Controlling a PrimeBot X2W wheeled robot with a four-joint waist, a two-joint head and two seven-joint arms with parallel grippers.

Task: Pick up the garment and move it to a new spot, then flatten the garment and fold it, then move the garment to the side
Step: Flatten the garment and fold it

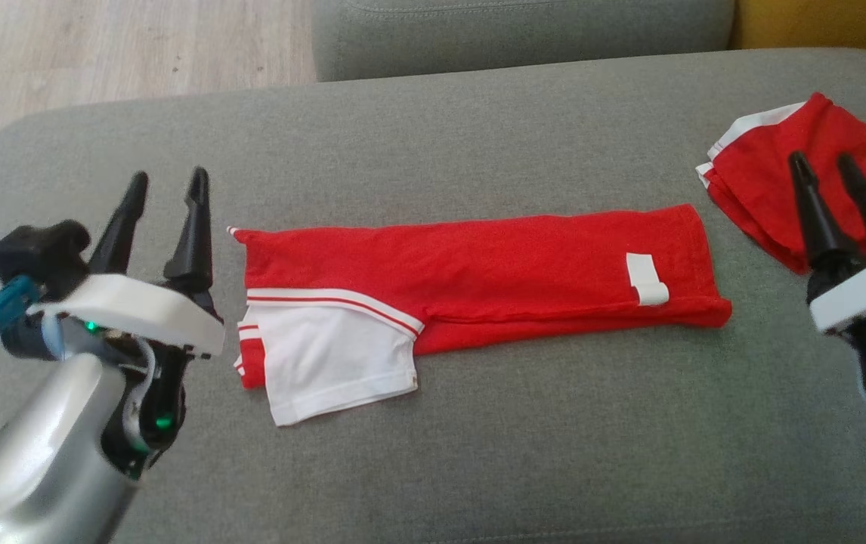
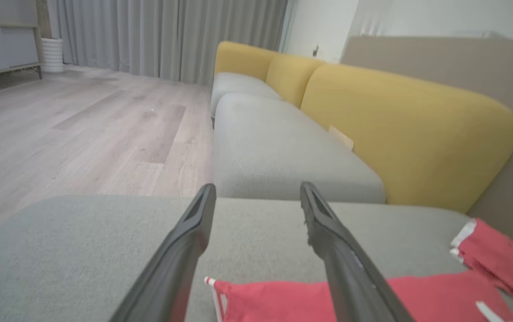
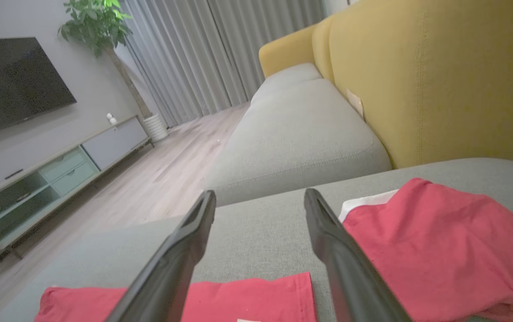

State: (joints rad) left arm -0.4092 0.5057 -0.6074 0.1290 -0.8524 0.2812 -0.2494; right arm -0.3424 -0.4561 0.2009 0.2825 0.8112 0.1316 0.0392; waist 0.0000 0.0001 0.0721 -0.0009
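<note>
Across the middle of the grey cushion [image 1: 478,136], red garment [image 1: 478,279] laid folded in a long strip, left gripper [image 1: 168,177] seen spread wide and empty just left of it, right gripper [image 1: 821,160] likewise spread and empty, beside a second red garment [image 1: 765,166] at the right

Grey cushion [image 1: 478,468] bare along near edge and far strip behind folded red garment [image 1: 516,264]. Second red garment [image 1: 758,174] blocks far right, with a narrow bare gap between them. Yellow backrest [image 1: 826,23] walls far right.

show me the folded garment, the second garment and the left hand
folded garment [image 1: 524,264]: head view, red middle panel
second garment [image 1: 756,172]: head view, red cloth
left hand [image 1: 168,180]: head view, between fingertips
</note>
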